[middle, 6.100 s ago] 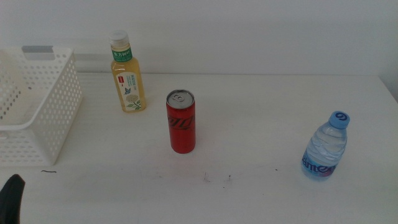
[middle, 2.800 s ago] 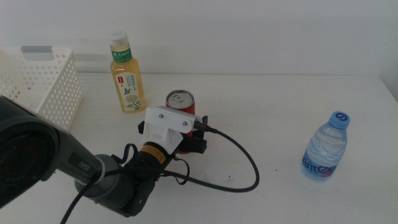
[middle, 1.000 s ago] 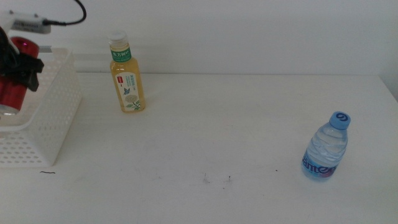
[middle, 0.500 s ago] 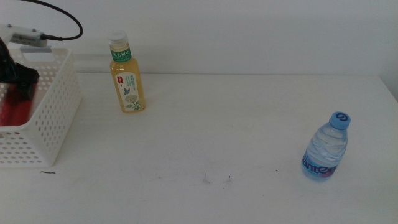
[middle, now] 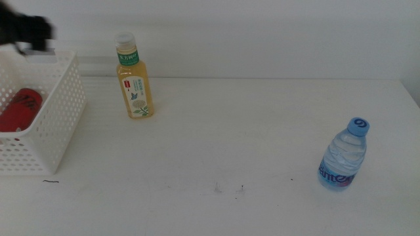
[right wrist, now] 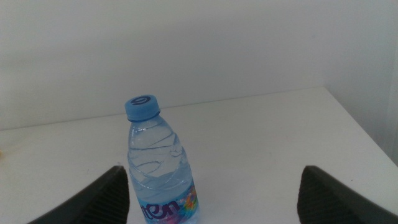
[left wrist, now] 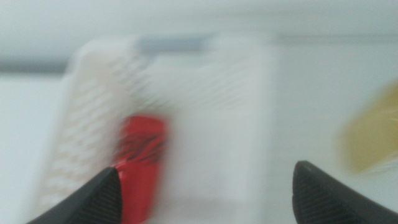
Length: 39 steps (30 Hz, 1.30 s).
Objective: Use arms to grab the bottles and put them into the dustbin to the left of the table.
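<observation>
Because its two dark jaws stand wide apart with nothing between them, the left end effector (left wrist: 205,186) reads as empty, hanging above the white perforated dustbin (middle: 62,111) at the worktop's left edge. Directly beneath and ahead of it, the slim red can (left wrist: 142,163) lies on its side inside the dustbin, resting on the basket floor, so that item looks dealt with. The wrist picture is smeared with motion blur, and in the middle view only a dark blur of the end effector (middle: 26,29) shows over the dustbin's far rim.

Beyond the dustbin's wall, off to one side of the left end effector, the yellow tea bottle (middle: 134,78) stands upright on the white worktop (middle: 230,144), near the basket but apart from it; it seems the handiest next pick for this arm.

The right end effector (right wrist: 214,186) waits with its jaws likewise spread wide and empty. Just ahead of it, roughly centred between the jaws but nearer one of them, the small water bottle (right wrist: 158,165) with its blue cap stands upright, untouched, well apart from the dustbin (left wrist: 186,124).
</observation>
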Available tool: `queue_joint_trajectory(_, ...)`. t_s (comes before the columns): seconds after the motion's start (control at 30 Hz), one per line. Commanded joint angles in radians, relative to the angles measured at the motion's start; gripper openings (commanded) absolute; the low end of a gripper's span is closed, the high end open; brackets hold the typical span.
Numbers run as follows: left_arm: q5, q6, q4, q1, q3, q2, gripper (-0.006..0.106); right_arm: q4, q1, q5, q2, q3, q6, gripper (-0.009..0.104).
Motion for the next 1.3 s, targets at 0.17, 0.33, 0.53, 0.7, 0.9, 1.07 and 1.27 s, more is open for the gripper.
queue_joint_trajectory(0.17,-0.677,-0.926,0.753,-0.253,0.614,-0.262,0.094,-0.008,-0.010,-0.004,-0.004,0.004,-0.006,0.090)
queue_joint_trajectory(0.33,-0.878,-1.256,1.095,-0.255,0.794,-0.210,0.094,-0.008,-0.010,-0.004,-0.004,0.004,-0.006,0.090)
queue_joint_trajectory(0.53,-0.964,-1.156,0.975,-0.255,0.804,-0.088,0.094,-0.008,-0.010,-0.004,-0.004,0.004,-0.006,0.090)
queue_joint_trajectory(0.7,-1.006,-1.034,0.812,-0.255,0.804,-0.086,0.094,-0.008,-0.010,-0.004,-0.004,0.004,-0.006,0.090)
queue_joint_trajectory(0.9,-1.029,-1.032,0.780,-0.255,0.804,-0.098,0.094,-0.008,-0.010,-0.004,-0.004,0.004,-0.006,0.090)
queue_joint_trajectory(1.07,-1.043,-1.025,0.772,-0.255,0.804,-0.109,0.094,-0.008,-0.010,-0.004,-0.004,0.004,-0.006,0.090)
queue_joint_trajectory(1.27,-1.065,-0.933,0.560,-0.255,0.808,-0.109,0.094,-0.008,-0.010,-0.004,-0.004,0.004,-0.006,0.090)
